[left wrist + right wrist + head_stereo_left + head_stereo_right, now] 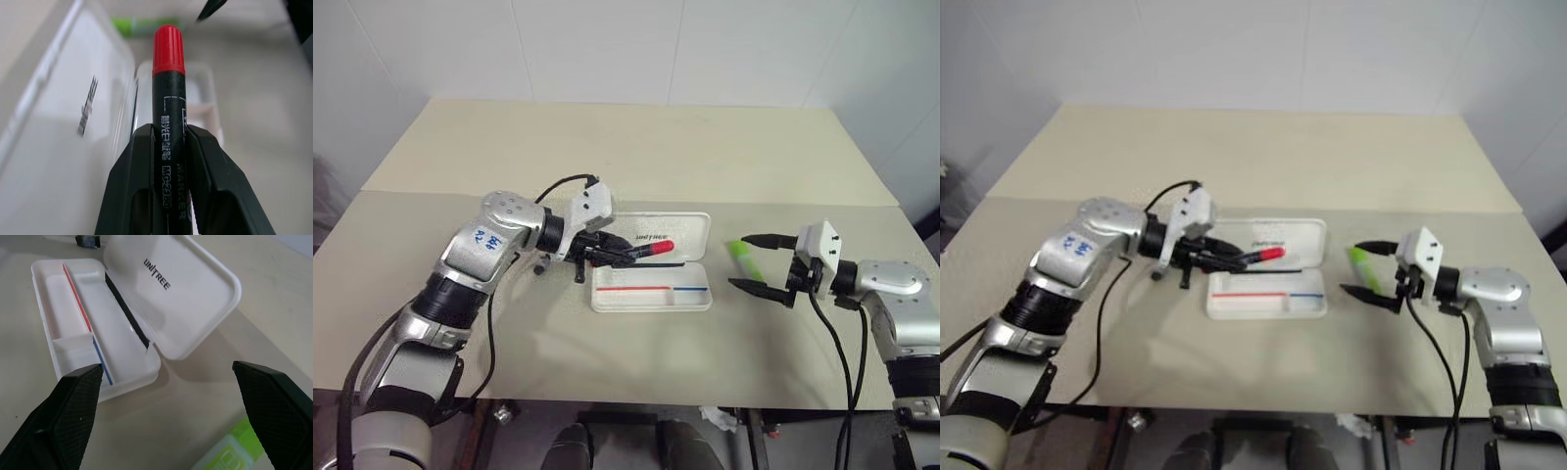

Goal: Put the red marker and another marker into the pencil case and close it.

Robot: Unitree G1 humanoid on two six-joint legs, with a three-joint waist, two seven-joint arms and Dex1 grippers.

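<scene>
The white pencil case (651, 289) lies open at the table's middle, lid (685, 235) folded back, a red and blue stripe inside. My left gripper (612, 252) is shut on the red marker (651, 250), holding it roughly level over the case's hinge, red cap pointing right. In the left wrist view both fingers (132, 181) clamp the marker's black barrel (168, 132). The lime-green marker (745, 259) lies on the table right of the case. My right gripper (759, 261) stands open around it, one finger on each side, not touching. The green marker (230, 450) lies below the gap in the right wrist view.
A small grey-black cylinder (540, 266) lies on the table left of the case, under my left wrist. The tan table (636, 147) stretches far back to the white wall. Its front edge (607, 403) runs near me.
</scene>
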